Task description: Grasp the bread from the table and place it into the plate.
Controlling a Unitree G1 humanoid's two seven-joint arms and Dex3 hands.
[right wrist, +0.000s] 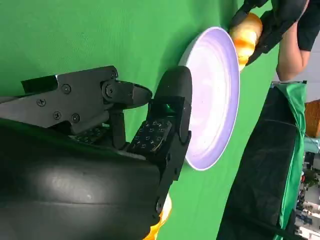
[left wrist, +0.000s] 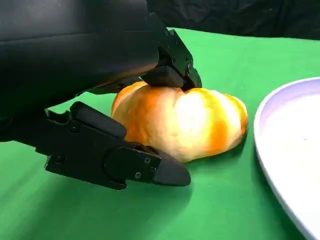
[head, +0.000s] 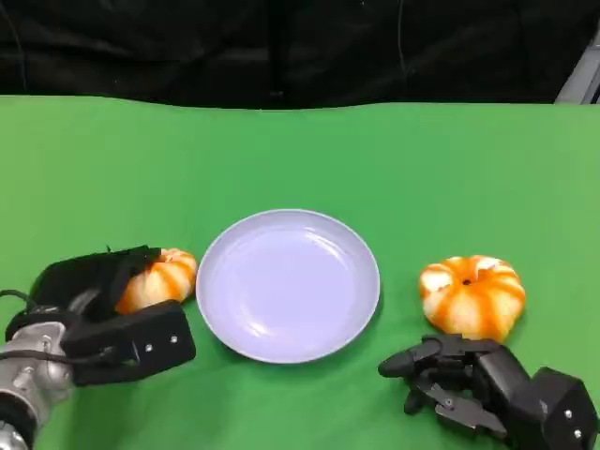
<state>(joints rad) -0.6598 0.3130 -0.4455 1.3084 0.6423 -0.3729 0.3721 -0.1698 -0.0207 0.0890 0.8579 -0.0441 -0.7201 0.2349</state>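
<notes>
Two orange-striped bread rolls on the green table [head: 300, 150], one each side of the lavender plate [head: 288, 284]. Left bread [head: 159, 277] sits on the cloth just beside the plate's left rim, not in it. Left hand [head: 112, 309] is open around it: in the left wrist view fingers [left wrist: 172, 60] lie over the top of the bread [left wrist: 185, 122], thumb [left wrist: 125, 162] lies low along its near side; not yet a grip, though whether the thumb actually touches is hard to tell. Right bread [head: 472, 294] lies right of the plate, untouched. Right hand [head: 459, 380] rests just in front of it, fingers loosely apart, holding nothing. A person's arm [right wrist: 292, 50] shows at the table edge.
</notes>
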